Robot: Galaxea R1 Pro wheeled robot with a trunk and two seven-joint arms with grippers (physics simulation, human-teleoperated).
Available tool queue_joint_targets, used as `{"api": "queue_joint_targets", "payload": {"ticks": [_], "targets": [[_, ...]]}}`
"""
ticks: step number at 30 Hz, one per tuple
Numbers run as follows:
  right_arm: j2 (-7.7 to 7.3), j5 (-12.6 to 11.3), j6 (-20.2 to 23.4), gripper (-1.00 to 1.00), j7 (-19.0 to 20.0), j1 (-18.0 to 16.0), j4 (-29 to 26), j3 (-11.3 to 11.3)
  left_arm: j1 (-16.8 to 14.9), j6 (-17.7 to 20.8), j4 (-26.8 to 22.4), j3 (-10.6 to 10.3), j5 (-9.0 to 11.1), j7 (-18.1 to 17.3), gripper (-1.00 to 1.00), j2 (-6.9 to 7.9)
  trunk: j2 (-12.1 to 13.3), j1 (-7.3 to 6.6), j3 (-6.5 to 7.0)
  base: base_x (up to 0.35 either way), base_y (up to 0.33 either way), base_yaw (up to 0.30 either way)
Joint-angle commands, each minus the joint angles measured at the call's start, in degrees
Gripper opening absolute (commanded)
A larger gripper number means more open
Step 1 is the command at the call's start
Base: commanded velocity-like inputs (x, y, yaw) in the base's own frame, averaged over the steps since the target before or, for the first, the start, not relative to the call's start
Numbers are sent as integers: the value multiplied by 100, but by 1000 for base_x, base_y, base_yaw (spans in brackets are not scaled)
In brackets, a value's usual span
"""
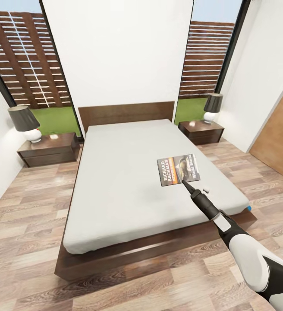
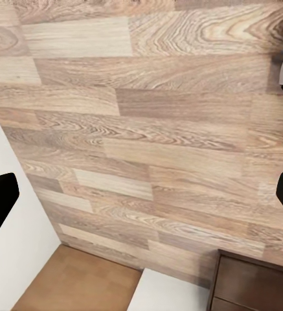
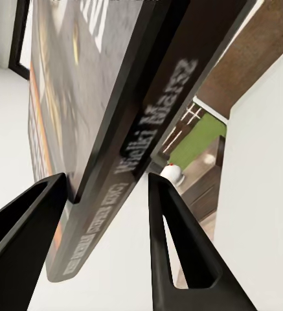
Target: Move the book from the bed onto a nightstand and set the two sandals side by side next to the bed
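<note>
The book (image 1: 179,169), dark with an orange band and white "RICHARD" lettering, is over the right half of the bed (image 1: 128,172), held at its near edge by my right gripper (image 1: 186,183). Seen from the right wrist, the book (image 3: 109,129) stands edge-on between the two black fingers (image 3: 173,246), its spine toward the camera. One nightstand (image 1: 51,149) stands left of the headboard and the other nightstand (image 1: 201,131) right of it. A bit of a blue sandal (image 1: 248,208) peeks out at the bed's near right corner. My left gripper (image 2: 141,197) hangs open above the plank floor.
Each nightstand carries a dark-shaded lamp (image 1: 25,123) (image 1: 212,108). A brown wood door is set in the right wall. Wood-plank floor runs along both sides and the foot of the bed. The left wrist view catches a dark cabinet corner (image 2: 254,285).
</note>
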Motion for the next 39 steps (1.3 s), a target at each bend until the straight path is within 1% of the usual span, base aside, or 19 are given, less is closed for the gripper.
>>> {"api": "queue_joint_targets", "payload": {"ticks": [1, 5, 9, 14, 22, 39], "targets": [[-2, -52, 55, -100, -16, -4, 6, 15, 0, 23, -13, 24, -45, 3, 100, -4, -9, 3, 1, 0, 0, 0], [-2, -52, 54, -100, -104, -4, 6, 16, 0, -22, -15, 24, -45, 4, 100, -5, -9, 3, 38, 0, 0, 0], [2, -52, 51, -100, -170, -4, 6, 22, 0, -249, -14, 24, -45, 0, 100, -5, -9, 3, 75, 0, 0, 0], [38, -47, 47, -100, -196, -4, 6, 25, 0, -373, -14, 24, -45, -1, 100, -5, -9, 3, 121, 0, 0, 0], [70, -41, 46, -100, -209, -4, 6, 26, 0, -410, -13, 24, -45, -1, 100, -5, -9, 3, 187, 0, 0, 0], [77, -43, 48, -100, -254, -4, 4, 18, 0, -425, -13, 24, -45, -1, 100, -5, -9, 3, 291, 0, 0, 0]]}}
